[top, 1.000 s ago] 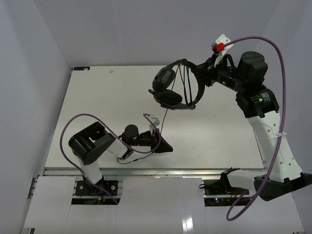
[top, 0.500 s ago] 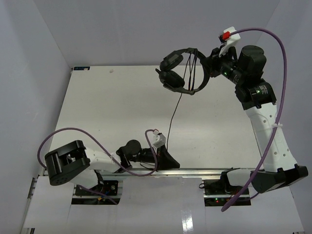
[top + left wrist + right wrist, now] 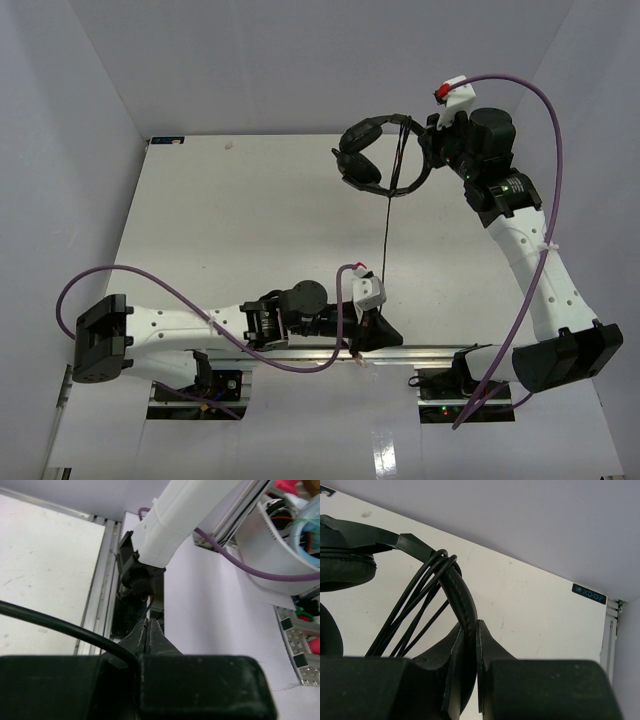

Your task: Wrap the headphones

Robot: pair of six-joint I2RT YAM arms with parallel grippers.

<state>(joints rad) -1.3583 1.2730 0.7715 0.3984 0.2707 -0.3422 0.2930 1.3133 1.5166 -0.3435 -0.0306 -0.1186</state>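
Note:
My right gripper (image 3: 430, 150) is shut on the curved headband (image 3: 462, 597) of the black headphones (image 3: 375, 160) and holds them in the air over the table's far right. Several loops of thin black cable (image 3: 417, 600) lie around the headband, and parts of both earcups show at the left of the right wrist view. One cable strand (image 3: 386, 240) runs straight and taut down to my left gripper (image 3: 383, 335) at the table's near edge. In the left wrist view the left gripper (image 3: 148, 626) is shut, with the cable (image 3: 55, 625) entering at the base of its jaws. I cannot see the plug clearly.
The white table (image 3: 220, 230) has an aluminium rail (image 3: 440, 350) along its near edge. White walls enclose the back and both sides. Thick purple arm cables (image 3: 150, 285) loop over the left arm and above the right arm (image 3: 540, 270). The right arm's base (image 3: 150, 575) stands to the right of my left fingertips.
My left arm has swung right along the near edge, drawing the cable straight and taut. My right gripper has carried the headphones a little right and back.

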